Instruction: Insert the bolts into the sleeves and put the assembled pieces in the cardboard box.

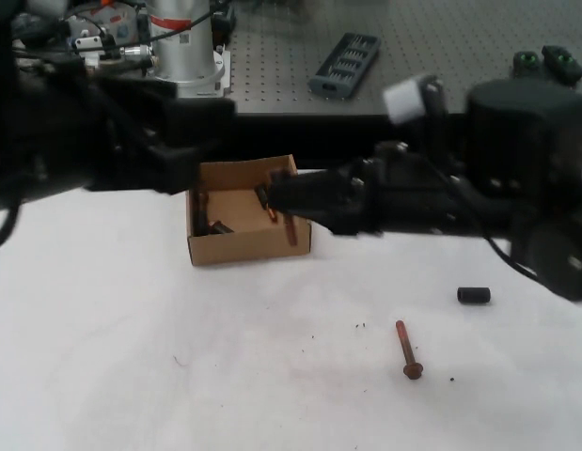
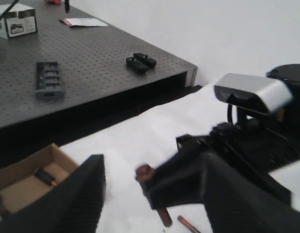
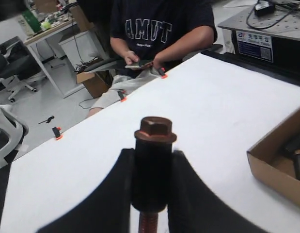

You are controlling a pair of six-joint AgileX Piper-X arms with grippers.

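My right gripper [image 3: 150, 160] is shut on a black sleeve [image 3: 150, 177] with a copper bolt through it, the hex head [image 3: 155, 129] on top. In the high view this gripper [image 1: 276, 202] hangs over the cardboard box [image 1: 239, 246], the bolt's shaft [image 1: 291, 230] pointing down at the box's right side. Assembled pieces [image 1: 218, 226] lie inside the box. A loose bolt [image 1: 407, 349] and a loose black sleeve [image 1: 473, 296] rest on the white sheet to the right. My left gripper [image 2: 152, 165] stands open beside the box [image 2: 23, 167], its fingers [image 2: 77, 199] wide apart, holding nothing.
Behind the white sheet runs a dark perforated bench with a black slotted tray [image 1: 345, 64], a metal post [image 1: 182, 47] and two small black devices [image 1: 544, 62]. The front of the white sheet offers free room.
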